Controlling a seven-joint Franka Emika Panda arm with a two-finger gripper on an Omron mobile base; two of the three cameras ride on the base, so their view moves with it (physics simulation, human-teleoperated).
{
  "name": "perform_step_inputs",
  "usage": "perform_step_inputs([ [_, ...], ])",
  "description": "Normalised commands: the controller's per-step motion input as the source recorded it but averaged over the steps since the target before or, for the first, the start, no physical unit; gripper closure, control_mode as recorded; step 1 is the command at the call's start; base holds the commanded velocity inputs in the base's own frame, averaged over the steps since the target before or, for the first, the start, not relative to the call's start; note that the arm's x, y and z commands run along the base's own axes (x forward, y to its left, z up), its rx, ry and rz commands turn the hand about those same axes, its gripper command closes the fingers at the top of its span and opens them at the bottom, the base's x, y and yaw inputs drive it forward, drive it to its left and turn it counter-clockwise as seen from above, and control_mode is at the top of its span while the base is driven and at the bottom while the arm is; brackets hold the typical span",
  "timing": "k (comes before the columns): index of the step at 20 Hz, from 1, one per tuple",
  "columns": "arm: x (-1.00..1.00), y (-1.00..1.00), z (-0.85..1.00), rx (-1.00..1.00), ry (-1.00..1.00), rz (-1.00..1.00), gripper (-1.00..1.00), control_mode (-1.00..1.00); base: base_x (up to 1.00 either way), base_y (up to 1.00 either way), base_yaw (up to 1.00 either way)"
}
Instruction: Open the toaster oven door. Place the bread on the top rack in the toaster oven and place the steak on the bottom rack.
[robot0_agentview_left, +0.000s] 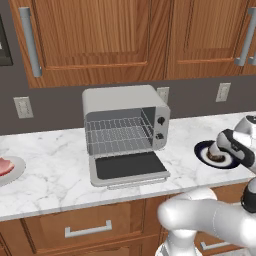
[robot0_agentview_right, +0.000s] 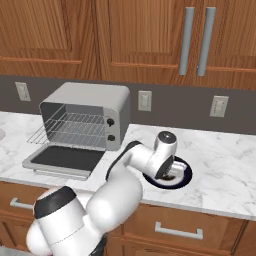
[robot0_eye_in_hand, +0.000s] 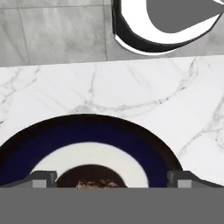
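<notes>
Two tool fingers (robot0_eye_in_hand: 43, 178) spread wide over the bread (robot0_eye_in_hand: 89, 177) — dark-rimmed plate (robot0_eye_in_hand: 26, 148) beneath, toaster oven (robot0_agentview_left: 125, 120) well apart.

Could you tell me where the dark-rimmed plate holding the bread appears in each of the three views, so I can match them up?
Left base view: the plate is at the right, on the counter right of the toaster oven, partly behind the arm.
Right base view: the plate is centre-right, under the wrist.
Hand view: the plate spans the bottom, with the bread between the fingertips.
Shared landmark: the toaster oven in both base views.
</notes>
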Motion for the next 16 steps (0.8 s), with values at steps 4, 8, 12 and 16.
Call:
perform_step_inputs([
  [4,0.35,-0.36,-0.25,0.01,0.0,0.0,-1.0,-1.0,0.0,0.0,0.0],
  [8,0.27,-0.37,-0.22,0.03,0.0,0.0,-1.0,-1.0,0.0,0.0,0.0],
  [12,0.14,-0.03,-0.35,0.04,0.0,0.0,-1.0,-1.0,0.0,0.0,0.0],
  [16,0.13,0.0,-0.21,0.02,-0.02,0.0,-1.0,-1.0,0.0,0.0,0.0],
])
